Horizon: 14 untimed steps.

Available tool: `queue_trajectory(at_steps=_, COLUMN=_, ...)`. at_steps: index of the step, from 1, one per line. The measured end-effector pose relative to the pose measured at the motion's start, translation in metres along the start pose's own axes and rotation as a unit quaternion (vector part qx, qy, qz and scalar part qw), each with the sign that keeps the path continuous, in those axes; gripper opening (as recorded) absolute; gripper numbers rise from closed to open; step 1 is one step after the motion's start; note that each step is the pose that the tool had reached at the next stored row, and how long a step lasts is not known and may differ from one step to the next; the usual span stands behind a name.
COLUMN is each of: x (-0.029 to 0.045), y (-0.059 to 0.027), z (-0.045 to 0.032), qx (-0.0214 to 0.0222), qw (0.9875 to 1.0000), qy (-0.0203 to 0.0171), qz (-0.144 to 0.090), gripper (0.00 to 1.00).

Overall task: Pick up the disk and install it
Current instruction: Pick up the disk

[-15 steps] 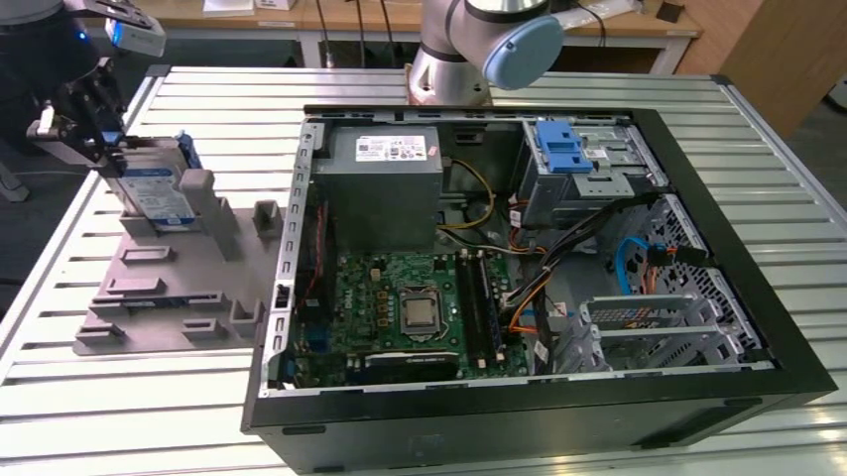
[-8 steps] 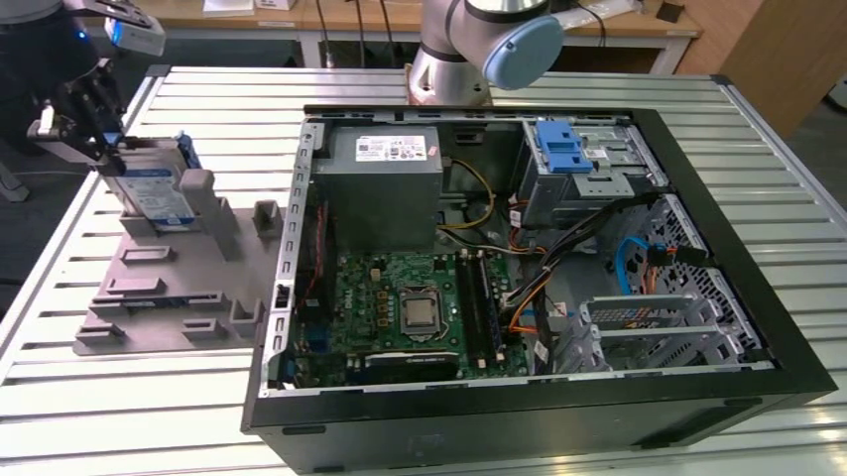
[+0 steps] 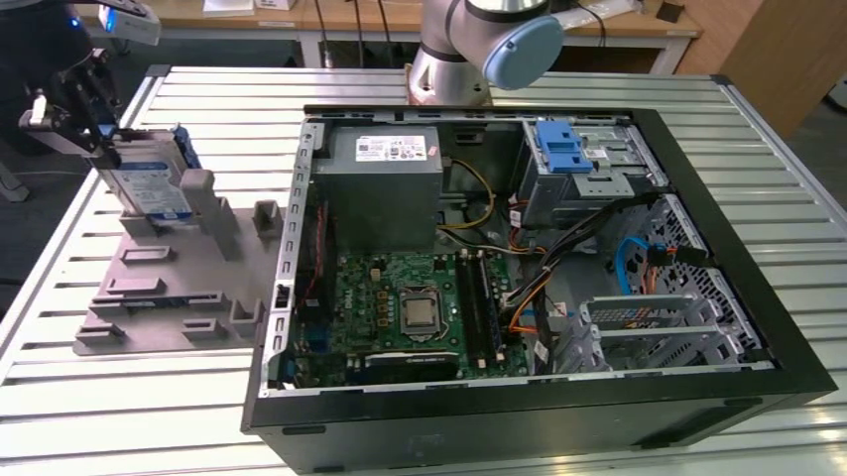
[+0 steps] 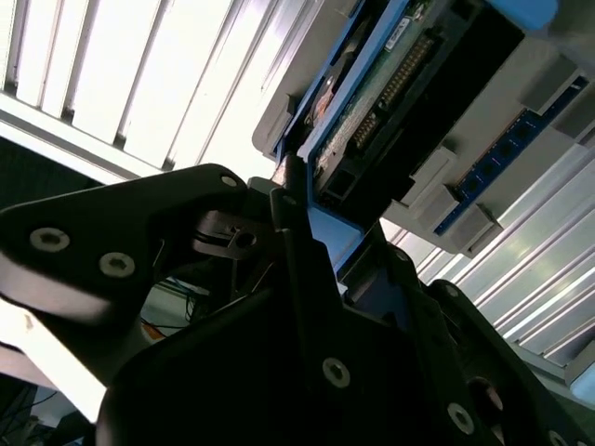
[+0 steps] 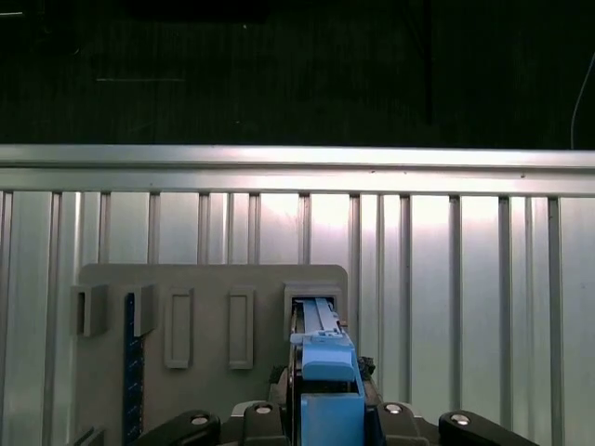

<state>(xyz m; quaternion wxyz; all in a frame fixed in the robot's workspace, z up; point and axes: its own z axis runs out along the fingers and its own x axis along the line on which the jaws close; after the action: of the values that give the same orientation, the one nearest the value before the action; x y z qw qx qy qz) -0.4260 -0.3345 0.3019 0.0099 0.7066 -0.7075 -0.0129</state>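
A ribbed aluminium surface [image 3: 119, 416] carries everything, with office desks behind it. At the exterior view's far left the gripper [image 3: 95, 134] hangs over the grey slotted tray [image 3: 146, 297]. Its jaws sit at the upper end of the disk [image 3: 149, 183], which stands on edge in one of the tray's slots. In the first wrist view the disk's blue rail [image 5: 323, 372] runs between the jaws, but I cannot tell whether they are clamped on it or only straddling it. The drive looks rigid and fairly heavy for its size, with smooth metal faces and an exposed circuit board [image 4: 390, 84] on one side, so it is probably best held by the plastic side rails and kept from knocks. Toward the exterior view's right lies the open computer case [image 3: 530, 421] with its power supply [image 3: 384, 193] and a blue-latched drive cage [image 3: 566, 149].
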Motion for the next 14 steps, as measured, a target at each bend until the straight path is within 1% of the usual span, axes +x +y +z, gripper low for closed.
queue_trajectory(at_steps=7, x=0.0000, y=0.0000, z=-0.0003, qx=-0.0001, qw=1.0000, qy=0.0000, qz=0.000, gripper=0.36)
queue_trajectory(at_steps=14, x=0.0000, y=0.0002, z=-0.0036, qx=-0.0001, qw=1.0000, qy=0.0000, qz=0.000, gripper=0.36)
